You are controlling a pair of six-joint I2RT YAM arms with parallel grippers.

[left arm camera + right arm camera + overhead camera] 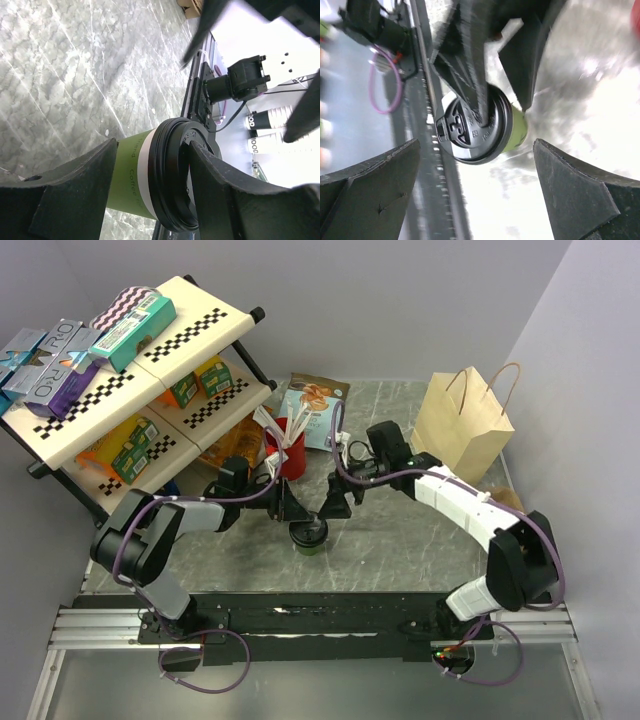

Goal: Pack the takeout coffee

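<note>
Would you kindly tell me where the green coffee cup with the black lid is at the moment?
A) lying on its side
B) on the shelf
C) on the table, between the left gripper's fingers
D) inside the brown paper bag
C: the takeout coffee stands upright on the table, the left gripper part open around it.

Wall of the takeout coffee (131, 175): matt green paper with a white band; its lid (457, 135) is smooth black plastic, faint sheen, embossed markings. Table (60, 75) top: grey marble-look surface, smooth, glossy under glare. Bag (462, 425): matt brown kraft paper, lightly creased, handles the same brown.
</note>
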